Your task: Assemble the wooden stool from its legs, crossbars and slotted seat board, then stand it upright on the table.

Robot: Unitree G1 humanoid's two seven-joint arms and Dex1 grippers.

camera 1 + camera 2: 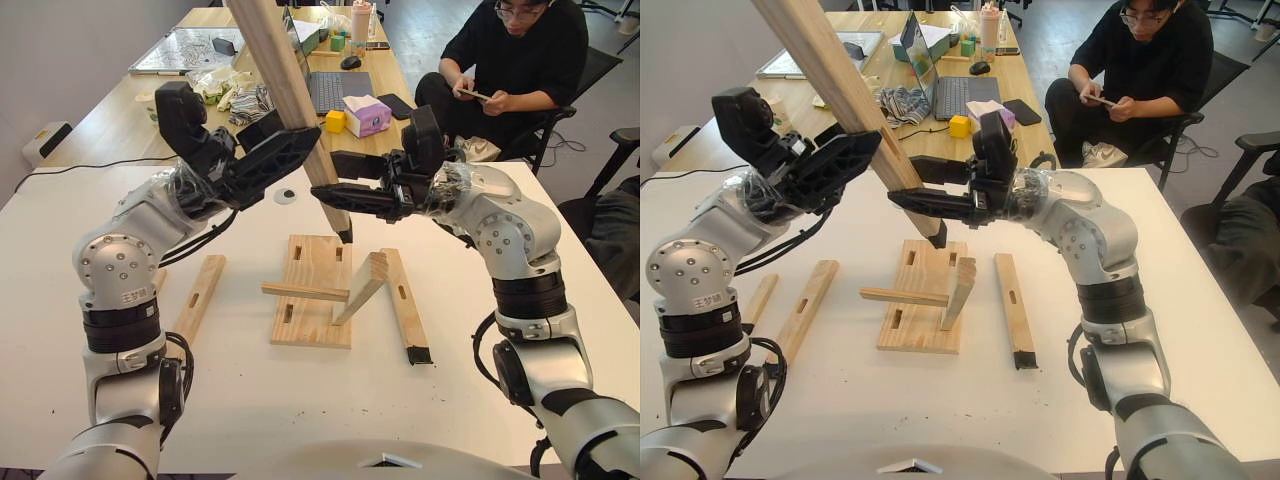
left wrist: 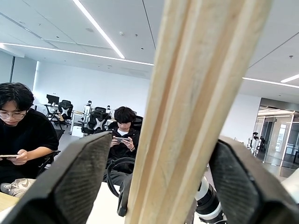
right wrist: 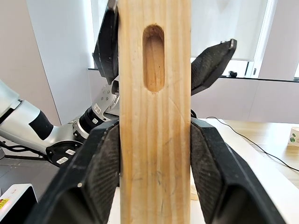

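Fitting a leg into the seat board looks like the step in hand. The long leg (image 1: 290, 90) hangs tilted, its lower end just above the far slots of the seat board (image 1: 300, 325), which lies flat in the middle of the counter (image 1: 450, 400). The right hand (image 1: 325, 192) is clamped on the leg low down, both fingers pressed to its sides. The left hand (image 1: 298, 130) sits higher with its fingers spread loosely round the wood. A second leg (image 1: 365, 285) leans on the board with a crossbar (image 1: 305, 291) in it. Further pieces lie to the right (image 1: 405, 300) and to the left (image 1: 200, 295). Next, I judge, the leg must be brought upright, lined up with a slot and pressed down.
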